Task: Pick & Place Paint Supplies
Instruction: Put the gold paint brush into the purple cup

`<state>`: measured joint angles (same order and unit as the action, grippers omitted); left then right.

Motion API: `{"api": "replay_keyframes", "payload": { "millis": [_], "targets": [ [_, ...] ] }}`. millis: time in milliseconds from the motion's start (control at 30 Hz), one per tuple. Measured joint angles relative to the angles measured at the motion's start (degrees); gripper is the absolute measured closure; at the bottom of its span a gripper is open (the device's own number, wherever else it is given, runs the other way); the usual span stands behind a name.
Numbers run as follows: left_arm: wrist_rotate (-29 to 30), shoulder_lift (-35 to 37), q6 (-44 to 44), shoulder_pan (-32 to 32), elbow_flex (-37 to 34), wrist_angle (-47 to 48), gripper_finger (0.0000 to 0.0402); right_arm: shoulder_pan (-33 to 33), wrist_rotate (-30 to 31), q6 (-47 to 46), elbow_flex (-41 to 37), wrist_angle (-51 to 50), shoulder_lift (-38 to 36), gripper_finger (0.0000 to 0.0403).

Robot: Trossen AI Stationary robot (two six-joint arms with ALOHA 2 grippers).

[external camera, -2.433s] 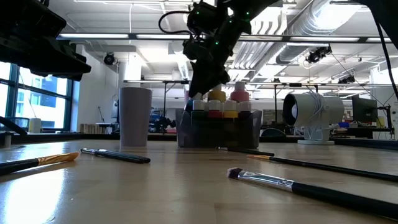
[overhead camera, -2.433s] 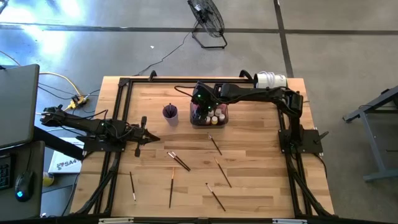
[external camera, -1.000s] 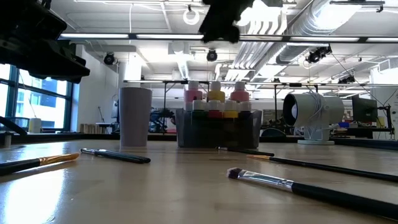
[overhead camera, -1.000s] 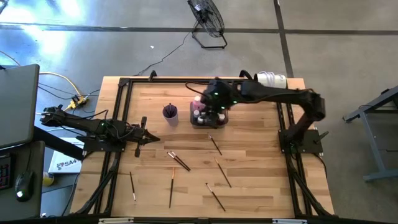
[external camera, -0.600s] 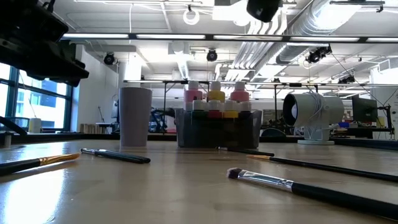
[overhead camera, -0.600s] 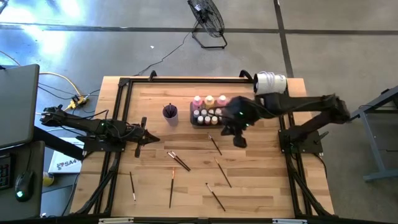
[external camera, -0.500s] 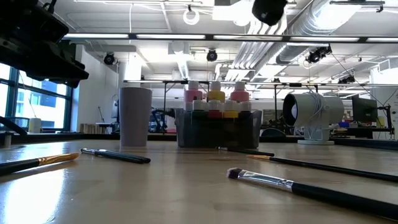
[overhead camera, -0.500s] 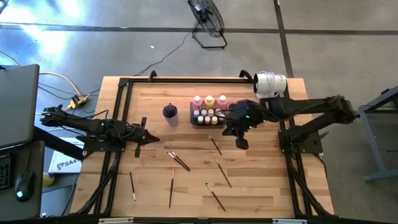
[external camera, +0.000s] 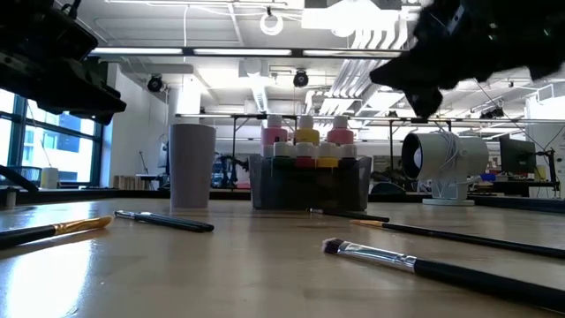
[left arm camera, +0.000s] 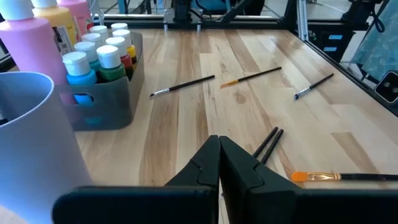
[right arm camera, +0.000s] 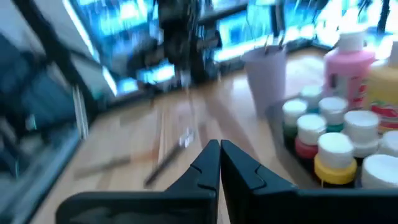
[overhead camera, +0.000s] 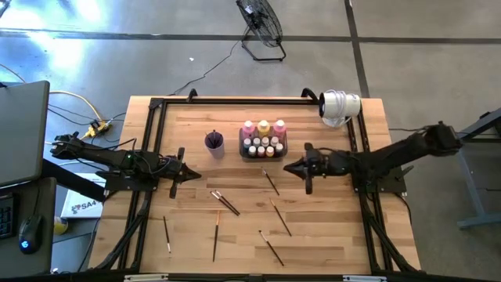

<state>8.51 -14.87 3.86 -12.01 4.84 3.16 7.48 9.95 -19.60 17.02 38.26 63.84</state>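
A dark grey tray [overhead camera: 243, 153] at the table's far middle holds the paint bottles [overhead camera: 264, 142]. Tall pink and yellow-orange ones stand along its far side, with small white-capped ones [left arm camera: 99, 53] in front. Several thin paintbrushes [overhead camera: 270, 182] lie flat on the wood nearer the front edge. My right gripper [overhead camera: 287, 167] hovers shut just right of the tray's near corner, pointing roughly level toward the table's left, and holds nothing. My left gripper [overhead camera: 193, 174] waits shut over the table's left side, near the purple cup [overhead camera: 214, 141].
A white cylindrical device [overhead camera: 340, 103] stands at the far right corner. Black frame rails [overhead camera: 154, 125] run along the table's left, far and right edges. Bare wood lies between the scattered brushes [overhead camera: 225, 202] and in front of the tray.
My right gripper has come away from above the tray, swinging toward the table's right and near side and rising higher. It has tipped from pointing steeply down to nearly level. The bottles and brushes have stayed where they were.
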Motion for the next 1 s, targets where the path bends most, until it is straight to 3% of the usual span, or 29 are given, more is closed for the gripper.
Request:
{"api": "replay_keyframes", "payload": {
  "millis": [100,233,600,733,1000],
  "targets": [
    [0.03,0.0,0.6,0.01,0.0,0.0,0.0401,1.62,2.09,-0.72,-6.15,13.92,1.56,0.0399],
    [0.04,0.0,0.87,0.02,0.0,0.0,0.0401,2.7,2.25,0.37,-8.4,21.34,1.7,0.0399],
    [0.04,0.0,5.51,0.02,0.0,-0.02,0.0401,2.59,1.96,3.74,-8.4,22.43,1.7,0.0399],
    [0.65,0.0,4.82,0.0,0.0,-0.02,0.0401,1.53,2.14,8.96,-8.4,22.43,1.7,0.0399],
    [10.95,0.02,0.41,0.02,0.0,-2.95,0.0401,-1.19,1.71,11.88,-8.4,22.57,1.7,0.0399]
  ]
}}
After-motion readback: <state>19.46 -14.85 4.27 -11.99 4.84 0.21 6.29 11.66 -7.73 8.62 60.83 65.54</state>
